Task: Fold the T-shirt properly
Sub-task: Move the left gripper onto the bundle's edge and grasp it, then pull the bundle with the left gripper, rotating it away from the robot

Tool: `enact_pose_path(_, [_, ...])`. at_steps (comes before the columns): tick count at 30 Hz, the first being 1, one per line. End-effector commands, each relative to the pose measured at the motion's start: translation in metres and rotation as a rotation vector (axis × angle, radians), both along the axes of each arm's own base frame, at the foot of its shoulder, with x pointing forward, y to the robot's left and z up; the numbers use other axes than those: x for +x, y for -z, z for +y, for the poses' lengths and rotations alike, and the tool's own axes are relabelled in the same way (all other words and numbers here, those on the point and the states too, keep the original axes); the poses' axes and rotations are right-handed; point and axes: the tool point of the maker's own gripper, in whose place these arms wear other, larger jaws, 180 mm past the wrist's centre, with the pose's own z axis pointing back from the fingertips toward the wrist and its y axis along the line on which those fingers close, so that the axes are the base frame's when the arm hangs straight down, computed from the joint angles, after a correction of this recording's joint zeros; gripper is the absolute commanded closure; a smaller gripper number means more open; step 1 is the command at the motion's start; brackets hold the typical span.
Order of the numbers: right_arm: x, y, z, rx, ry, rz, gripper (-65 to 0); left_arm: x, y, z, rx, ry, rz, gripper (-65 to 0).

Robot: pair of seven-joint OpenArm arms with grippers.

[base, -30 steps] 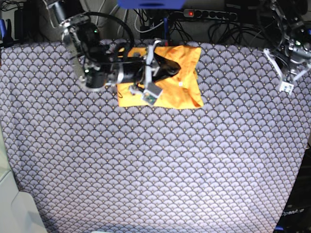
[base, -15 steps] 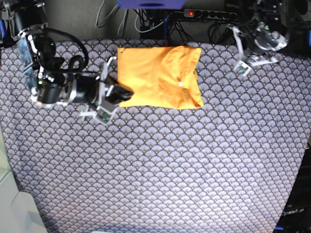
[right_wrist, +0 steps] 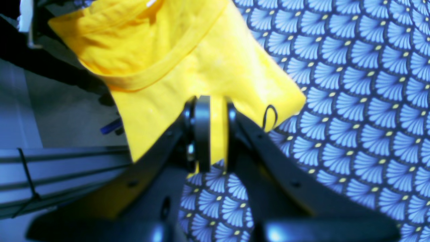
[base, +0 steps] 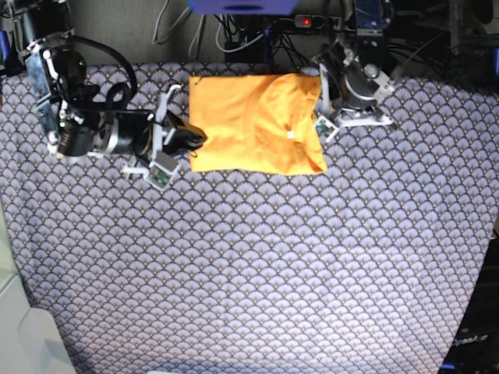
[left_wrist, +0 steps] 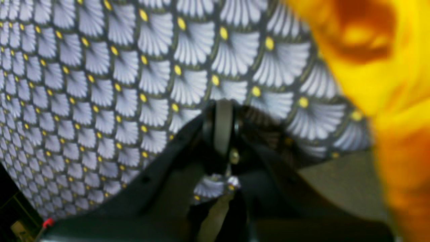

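At table's (base: 249, 273) far edge: right gripper (right_wrist: 211, 134) shut above T-shirt (base: 253, 125) edge, likely to square fold; left gripper (left_wrist: 223, 141) shut, empty, beside opposite edge.

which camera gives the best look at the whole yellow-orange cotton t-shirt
The base view: the plain yellow-orange cotton T-shirt shows whole there, folded into a rectangle on the patterned cloth. The right wrist view shows most of it close up; the left wrist view shows only a blurred corner.

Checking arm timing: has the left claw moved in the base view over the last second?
Yes. The left claw came in from the cloth's right edge toward the middle and now sits beside the T-shirt's right edge, below the power strip.
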Motion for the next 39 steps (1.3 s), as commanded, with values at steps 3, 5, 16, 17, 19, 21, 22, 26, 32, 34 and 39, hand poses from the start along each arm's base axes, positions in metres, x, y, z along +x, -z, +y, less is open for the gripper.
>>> enact_pose_path(3, [0.006, -0.012, 0.000, 0.023, -0.005, -0.038, -4.6, 0.001, -0.004, -0.002, 0.028, 0.021, -0.012, 0.0])
enact_pose_path(5, [0.006, -0.012, 0.000, 0.023, -0.005, -0.038, -4.6, -0.002, -0.003, 0.002, 0.048, 0.022, -0.003, 0.0])
enact_pose_path(16, [0.006, -0.012, 0.002, 0.028, -0.004, -0.037, -4.6, -0.029, 0.007, 0.000, 0.062, 0.050, 0.063, 0.0])
enact_pose_path(17, [0.006, -0.012, 0.002, 0.028, -0.004, -0.037, -4.6, -0.028, 0.004, -0.003, 0.060, 0.054, 0.057, 0.0])
enact_pose_path(19, [0.006, -0.012, 0.002, 0.028, -0.004, -0.037, -4.6, -0.025, -0.002, -0.015, 0.039, 0.070, 0.035, 0.0])
enact_pose_path(21, [0.006, -0.011, 0.002, 0.028, -0.003, -0.035, -4.6, -0.024, -0.003, -0.021, 0.031, 0.077, 0.033, 0.0])
enact_pose_path(22, [0.007, -0.008, 0.000, 0.026, 0.002, -0.026, -4.6, -0.024, -0.002, -0.024, 0.025, 0.080, 0.034, 0.0])
enact_pose_path(26, [0.009, 0.010, -0.004, 0.028, 0.038, 0.036, -4.6, -0.022, -0.003, -0.035, 0.000, 0.082, 0.027, 0.0])
enact_pose_path(32, [0.006, 0.018, -0.005, 0.065, 0.067, 0.063, -4.6, -0.007, -0.009, -0.041, -0.019, 0.075, -0.004, 0.0])
enact_pose_path(34, [0.003, 0.021, -0.009, 0.058, 0.071, 0.069, -4.6, -0.002, -0.009, -0.048, -0.044, 0.058, -0.006, 0.0])
enact_pose_path(39, [-0.004, 0.026, -0.017, 0.033, 0.070, 0.086, -4.6, 0.017, -0.005, -0.058, -0.063, 0.061, -0.013, 0.0])
